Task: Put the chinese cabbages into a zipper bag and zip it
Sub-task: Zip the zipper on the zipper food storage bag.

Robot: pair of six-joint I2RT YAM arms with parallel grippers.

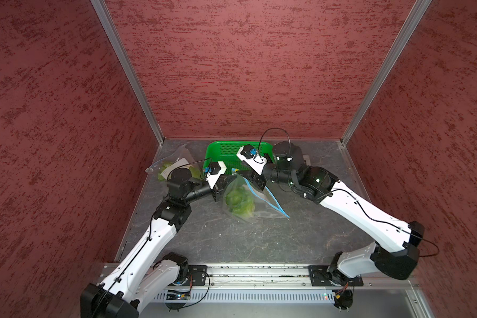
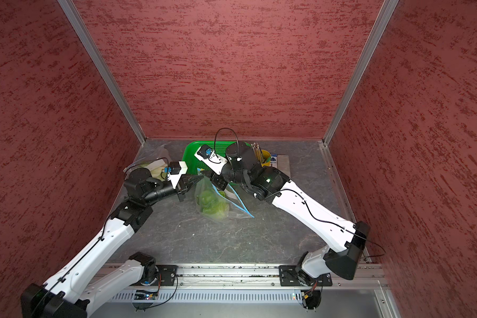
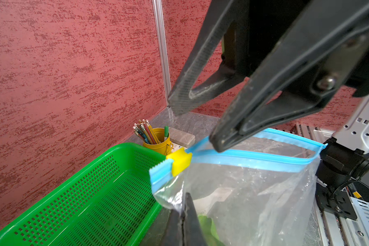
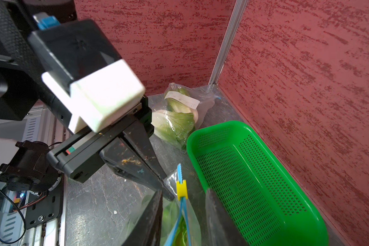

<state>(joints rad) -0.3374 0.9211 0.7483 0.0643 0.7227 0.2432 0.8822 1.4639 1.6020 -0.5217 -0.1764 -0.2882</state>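
You're pinching the zipper bag (image 1: pixel 248 205) with left gripper (image 4: pixel 167 191), right gripper (image 3: pixel 197 126) spread over its track (image 3: pixel 254 158); chinese cabbages (image 1: pixel 238 202) in, unzipped.

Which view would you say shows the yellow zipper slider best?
The left wrist view: the yellow zipper slider is large, sharp and unobstructed. The right wrist view shows it smaller, edge-on; the top views barely show it.

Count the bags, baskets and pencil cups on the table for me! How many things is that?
Bags: 2, the middle bag and the corner bag
Baskets: 1, the green basket
Pencil cups: 1, the yellow cup
Total: 4
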